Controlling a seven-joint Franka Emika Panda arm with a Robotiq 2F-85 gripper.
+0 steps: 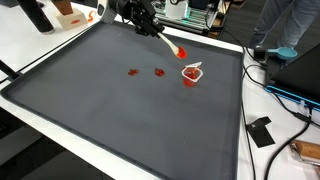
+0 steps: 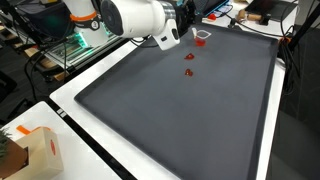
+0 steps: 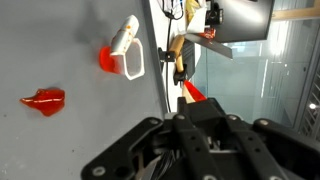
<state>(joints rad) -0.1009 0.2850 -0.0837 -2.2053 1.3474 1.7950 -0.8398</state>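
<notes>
A cluttered lab sits behind a white counter (image 1: 70, 135) covered by a dark grey rubbery mat (image 1: 130, 110). Over the mat's far edge, the end effector (image 1: 148, 22) looks clamped on a slim utensil with a pale wooden handle and a red tip (image 1: 170, 43). The tip slants down, near a small white plastic cup with red inside (image 1: 190, 72). Two red scraps (image 1: 158, 71) lie just beside the cup. I'd judge the utensil light and stiff, but thin enough to swivel. A grip at mid-handle seems best.
</notes>
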